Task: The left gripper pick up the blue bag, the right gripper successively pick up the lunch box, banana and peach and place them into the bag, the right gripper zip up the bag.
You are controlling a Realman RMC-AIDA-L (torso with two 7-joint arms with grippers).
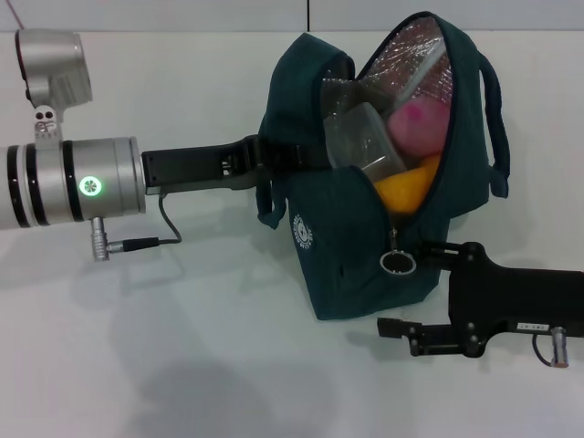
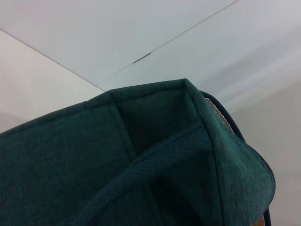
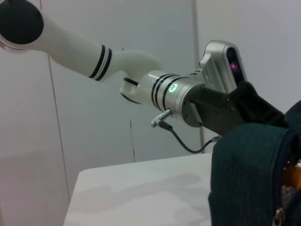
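The right gripper [image 1: 401, 290] lies nearest, low beside the bag [image 1: 351, 260]; its fingers stand apart, one reaching toward the ring pull [image 1: 398, 262] and one below it, and they grip nothing. The ring hangs at the bottom of the open zip, just off the upper fingertip, and contact cannot be confirmed. The bag stands on the table [image 1: 182, 347], mouth gaping upward and showing foil lining. Inside, the banana [image 1: 403, 189] sits lowest, close above the zip end, with the box [image 1: 363, 137] beside it and the peach [image 1: 418, 121] behind. Farther off, the left gripper [image 1: 265, 162] is clamped on the bag at the left rim of its mouth and holds that side up. Judgement: all three items are loaded and only the zipping remains. Risks: the ring is small and swings freely, so the fingers may close on air or on fabric; the banana bulges at the zip start and may jam the slider or be pinched; a pull along the track could drag the bag sideways or tip it if the left grip slips on the soft rim; the box standing high near the mouth may stop the two sides meeting.
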